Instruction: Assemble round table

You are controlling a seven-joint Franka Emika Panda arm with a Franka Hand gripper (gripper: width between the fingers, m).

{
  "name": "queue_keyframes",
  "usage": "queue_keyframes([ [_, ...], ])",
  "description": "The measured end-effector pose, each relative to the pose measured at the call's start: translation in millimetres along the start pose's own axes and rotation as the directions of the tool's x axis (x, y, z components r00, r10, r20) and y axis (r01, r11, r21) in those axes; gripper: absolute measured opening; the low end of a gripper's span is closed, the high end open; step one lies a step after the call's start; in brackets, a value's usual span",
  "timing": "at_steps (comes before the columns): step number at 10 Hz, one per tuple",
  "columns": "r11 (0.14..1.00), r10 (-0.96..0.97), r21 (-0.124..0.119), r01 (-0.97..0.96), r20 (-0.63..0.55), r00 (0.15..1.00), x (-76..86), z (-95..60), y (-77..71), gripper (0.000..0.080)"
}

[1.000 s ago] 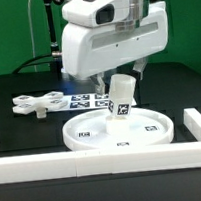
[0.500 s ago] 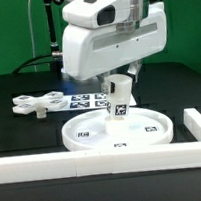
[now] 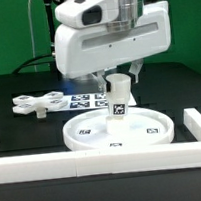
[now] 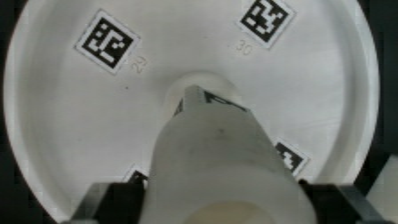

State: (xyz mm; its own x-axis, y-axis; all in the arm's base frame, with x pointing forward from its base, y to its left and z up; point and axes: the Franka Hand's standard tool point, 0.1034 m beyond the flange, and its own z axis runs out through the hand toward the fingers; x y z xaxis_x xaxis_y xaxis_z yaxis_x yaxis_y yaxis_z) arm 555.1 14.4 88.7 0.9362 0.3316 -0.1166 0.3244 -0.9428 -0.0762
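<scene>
The large rimmed round disc (image 3: 117,130) lies flat on the black table at the front middle. The short cylindrical leg (image 3: 117,95) stands near upright over the disc's centre, its lower end at or on the disc. My gripper (image 3: 118,78) is shut on the leg's upper end. In the wrist view the leg (image 4: 222,140) runs from between the black fingers (image 4: 118,200) down to the disc (image 4: 160,40), which fills the picture with its tags. The cross-shaped lobed base (image 3: 35,103) lies flat at the exterior view's left, apart from the disc.
The marker board (image 3: 85,100) lies behind the disc, partly hidden by the leg. White border rails run along the front (image 3: 95,160) and at both sides (image 3: 198,123). Black cables hang at the back left.
The leg has gone from tilted to near upright over the disc's centre. The arm turned with it.
</scene>
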Motion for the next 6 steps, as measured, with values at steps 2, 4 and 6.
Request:
queue_keyframes([
  [2,0.983,0.186,0.019,-0.185,-0.030,0.982,0.0,0.6,-1.9,0.0409],
  [4,0.923,0.386,0.045,-0.383,-0.082,0.919,1.6,0.7,-3.3,0.0409],
  [6,0.841,0.542,0.063,-0.538,-0.114,0.833,4.2,0.6,-9.4,0.0409],
])
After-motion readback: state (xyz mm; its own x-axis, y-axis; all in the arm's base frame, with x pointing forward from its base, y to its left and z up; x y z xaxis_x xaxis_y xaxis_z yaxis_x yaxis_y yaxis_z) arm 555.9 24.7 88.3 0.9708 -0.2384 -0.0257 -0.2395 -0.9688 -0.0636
